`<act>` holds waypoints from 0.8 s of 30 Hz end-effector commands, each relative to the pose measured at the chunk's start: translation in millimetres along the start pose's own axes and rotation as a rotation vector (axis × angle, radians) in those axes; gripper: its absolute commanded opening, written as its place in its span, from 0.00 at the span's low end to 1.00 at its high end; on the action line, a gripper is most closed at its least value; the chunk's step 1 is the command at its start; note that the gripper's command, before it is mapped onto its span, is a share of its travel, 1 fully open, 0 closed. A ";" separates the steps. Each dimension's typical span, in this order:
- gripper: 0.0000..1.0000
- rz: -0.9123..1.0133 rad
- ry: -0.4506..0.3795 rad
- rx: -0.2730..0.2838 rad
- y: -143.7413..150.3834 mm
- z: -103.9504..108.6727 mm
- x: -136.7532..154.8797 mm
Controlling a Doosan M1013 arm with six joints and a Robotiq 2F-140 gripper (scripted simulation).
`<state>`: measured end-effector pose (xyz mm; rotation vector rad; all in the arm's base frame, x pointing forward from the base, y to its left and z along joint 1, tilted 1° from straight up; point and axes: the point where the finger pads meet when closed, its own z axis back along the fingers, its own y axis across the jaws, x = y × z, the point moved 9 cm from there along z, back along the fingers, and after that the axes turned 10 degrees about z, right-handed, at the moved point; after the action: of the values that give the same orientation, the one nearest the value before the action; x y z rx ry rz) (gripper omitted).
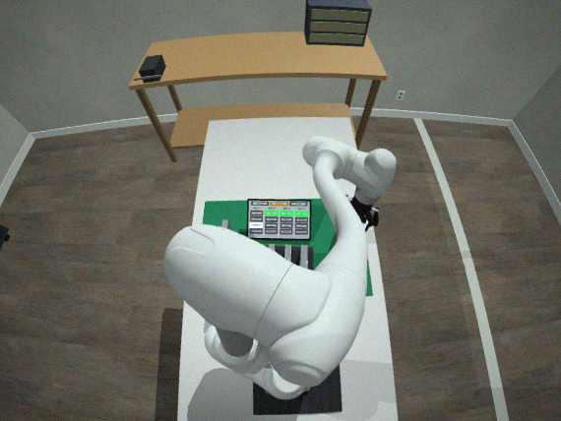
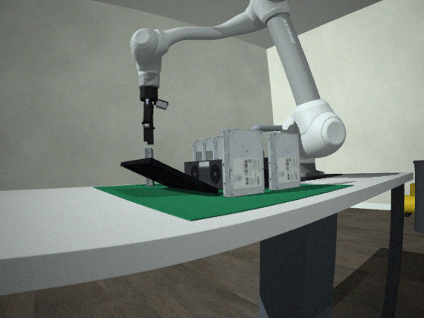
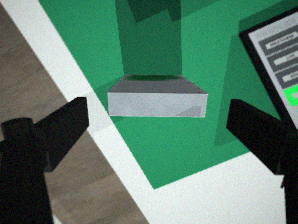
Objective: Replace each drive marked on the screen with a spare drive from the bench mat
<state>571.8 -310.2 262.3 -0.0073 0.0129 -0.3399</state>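
Observation:
My gripper (image 1: 370,220) (image 2: 149,143) (image 3: 158,112) is open and points down just above a silver drive (image 2: 149,153) (image 3: 157,104). This drive stands upright on the green mat (image 1: 217,211) (image 2: 186,208) (image 3: 210,50), near its corner. In the wrist view its top lies between the spread fingers, touching neither. The dark dock (image 2: 204,172) holds upright drives; three tops show in the exterior view. The arm partly hides the dock in the top view. Two more drives (image 2: 243,163) (image 2: 284,161) stand on the mat beside the dock. The screen (image 1: 279,219) shows three green cells and one white cell; its small text is unreadable.
The tilted screen panel (image 2: 167,174) stands between the drive under my gripper and the two other mat drives. In the wrist view the screen edge (image 3: 257,55) is right of the right finger's tip. The white table (image 1: 276,157) surrounds the mat. A wooden bench (image 1: 236,54) stands behind.

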 end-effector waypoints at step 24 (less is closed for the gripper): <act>0.89 0.000 -0.001 0.000 0.0 -27.5 0.2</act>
<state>571.4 -310.2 239.1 -0.0073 0.0130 -0.3398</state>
